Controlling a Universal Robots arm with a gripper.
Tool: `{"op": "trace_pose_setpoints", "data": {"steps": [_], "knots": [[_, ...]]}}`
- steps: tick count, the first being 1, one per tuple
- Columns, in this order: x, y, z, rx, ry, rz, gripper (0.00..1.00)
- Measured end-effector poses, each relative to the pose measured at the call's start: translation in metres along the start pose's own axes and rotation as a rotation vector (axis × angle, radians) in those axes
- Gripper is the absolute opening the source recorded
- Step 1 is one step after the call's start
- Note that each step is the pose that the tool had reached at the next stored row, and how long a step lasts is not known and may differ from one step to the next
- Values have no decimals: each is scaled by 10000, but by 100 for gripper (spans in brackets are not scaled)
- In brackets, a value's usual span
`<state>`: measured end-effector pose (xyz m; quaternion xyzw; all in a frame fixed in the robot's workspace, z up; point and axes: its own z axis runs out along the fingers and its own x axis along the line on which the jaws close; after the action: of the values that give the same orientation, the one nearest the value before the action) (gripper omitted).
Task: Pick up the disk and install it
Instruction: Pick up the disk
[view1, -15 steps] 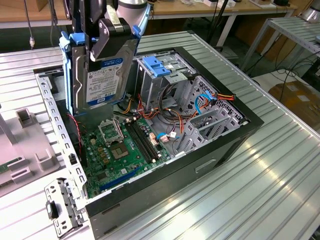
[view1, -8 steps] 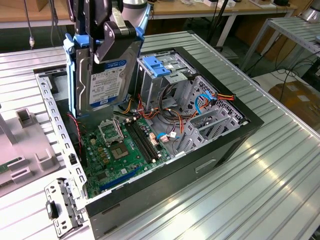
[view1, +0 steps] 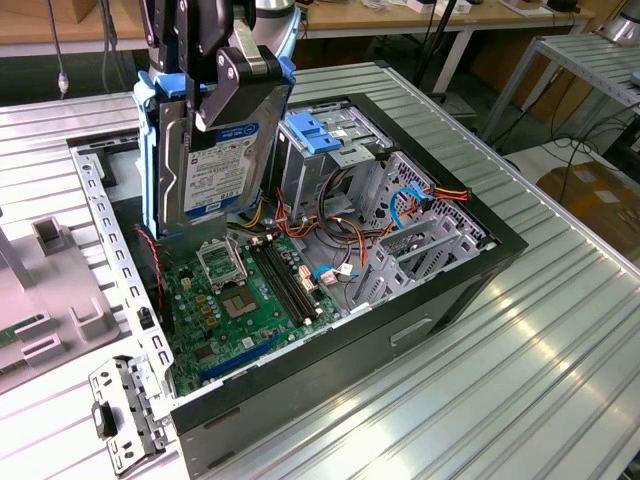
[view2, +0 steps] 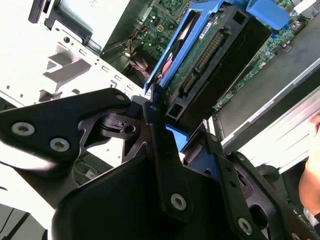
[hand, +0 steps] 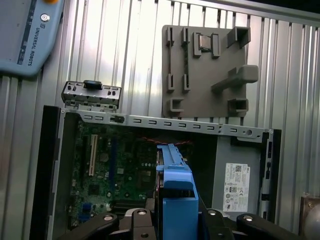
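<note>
Ribbed metal table (view1: 560, 330), open computer case (view1: 455, 285): disk (view1: 205, 150) held upright over the case's inside.
Black fingers (view1: 238, 85) of the gripper (view1: 213, 95) are clamped on the disk's upper end. Its body is silver, with a bright blue carrier (view1: 150, 165) along the edges and a white label (view1: 225, 175) with a blue band; the print is too small to read. A white sticker (hand: 236, 187) sits on the grey box (hand: 235, 160) inside the case.

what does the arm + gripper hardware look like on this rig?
Gripper: matte black, an angular bar-linkage build with flat plates and slim fingers. Silver screw heads sit at the pivots, seen in both wrist views. In the exterior view, the arm above it is a light grey rounded section.
</note>
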<state>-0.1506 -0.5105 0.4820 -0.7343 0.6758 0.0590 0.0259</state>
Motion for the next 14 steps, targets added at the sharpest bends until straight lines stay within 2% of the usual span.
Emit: {"op": "trace_pose_setpoints", "data": {"steps": [14], "knots": [[122,-58,-17,-1,0,1,37]]}}
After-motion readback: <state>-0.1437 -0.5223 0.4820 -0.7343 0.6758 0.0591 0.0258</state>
